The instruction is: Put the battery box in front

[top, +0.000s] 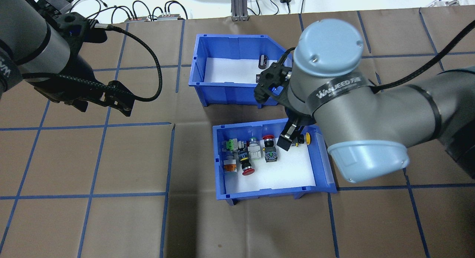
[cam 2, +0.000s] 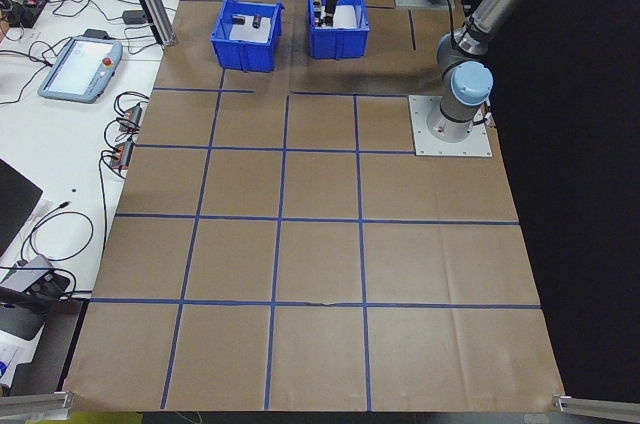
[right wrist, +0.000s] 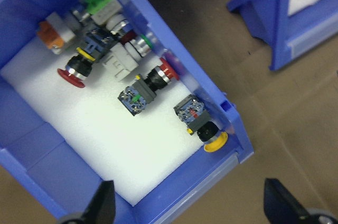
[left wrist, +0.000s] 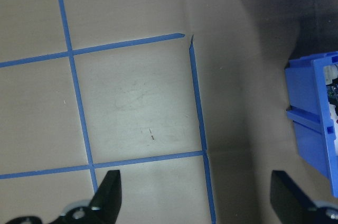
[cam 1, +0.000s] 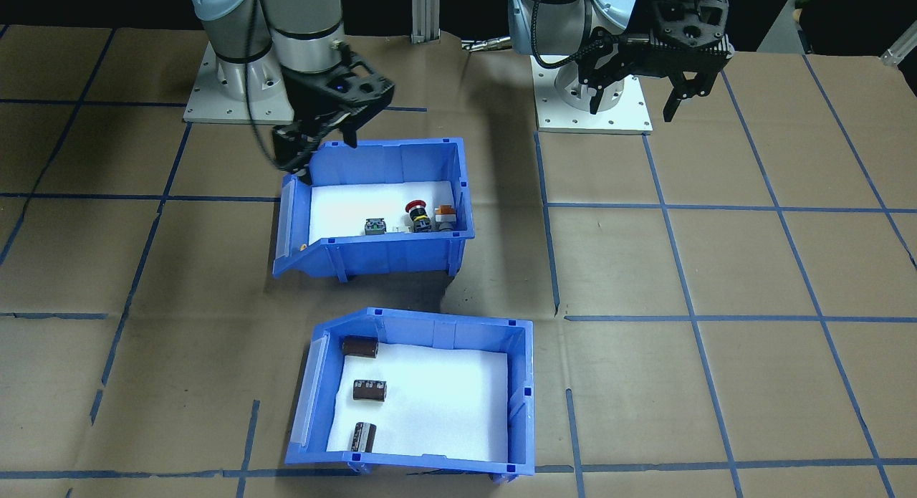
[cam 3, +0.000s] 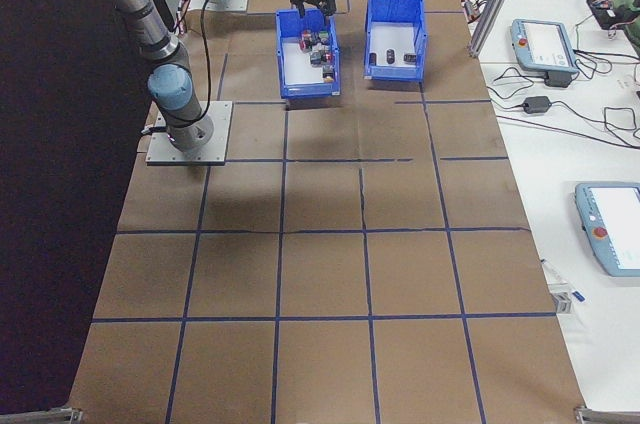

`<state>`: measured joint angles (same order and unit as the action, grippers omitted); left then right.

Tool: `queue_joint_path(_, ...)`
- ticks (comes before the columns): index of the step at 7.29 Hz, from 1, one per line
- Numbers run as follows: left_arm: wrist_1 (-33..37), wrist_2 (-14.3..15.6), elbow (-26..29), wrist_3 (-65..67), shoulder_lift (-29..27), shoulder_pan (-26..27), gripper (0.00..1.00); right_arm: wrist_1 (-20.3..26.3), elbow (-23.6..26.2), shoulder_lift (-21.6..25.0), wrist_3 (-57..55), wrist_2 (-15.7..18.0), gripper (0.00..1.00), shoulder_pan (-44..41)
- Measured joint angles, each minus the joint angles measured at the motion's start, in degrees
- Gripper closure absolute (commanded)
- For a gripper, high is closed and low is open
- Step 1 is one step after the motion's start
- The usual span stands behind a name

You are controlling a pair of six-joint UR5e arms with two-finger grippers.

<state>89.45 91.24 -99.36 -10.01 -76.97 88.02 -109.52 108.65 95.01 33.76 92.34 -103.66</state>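
The battery box (cam 1: 419,394) sits on the desk (cam 1: 716,383) with three dark cells on its foam, on the far side of the switch bin (cam 1: 380,208) from the robot. Best bet: take one wall of it squarely, so it lifts level. Right gripper (top: 287,139) hangs over the switch bin, jaws released, empty; the box lies just beyond. Left gripper (cam 1: 630,100), jaws spread, idles well apart.

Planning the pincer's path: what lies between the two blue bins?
Only bare brown table between the battery box and the switch bin, clearest in the front-facing view.
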Motion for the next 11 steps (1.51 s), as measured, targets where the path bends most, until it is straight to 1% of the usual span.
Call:
queue_joint_path(1, 0.1, 0.0, 0.2, 0.0, -0.3, 0.0, 0.0, 0.9, -1.4, 0.0, -8.5, -1.4, 0.0, 3.6)
queue_joint_path(2, 0.4, 0.0, 0.6, 0.0, -0.9, 0.0, 0.0, 2.4, -3.5, -0.1, -16.2, -2.1, 0.0, 6.5)
queue_joint_path(5, 1.8, 0.0, 1.8, 0.0, -1.8, 0.1, 0.0, 6.9, -11.2, -1.8, -29.2, -2.0, 0.0, 11.4)
queue_joint_path(7, 2.0, -0.1, 1.7, 0.1, -1.8, 0.2, 0.0, 9.2, -13.9, -4.4, -33.2, -1.9, 0.0, 12.0)
queue_joint_path(9, 2.0, -0.2, 1.7, 0.0, -1.7, 0.2, 0.0, 10.4, -14.1, -4.8, -34.2, -1.8, 0.0, 12.3)
queue_joint_path(11, 2.0, -0.2, 1.7, 0.1, -1.6, 0.2, 0.0, 10.6, -14.0, -4.5, -34.4, -1.8, 0.0, 12.4)
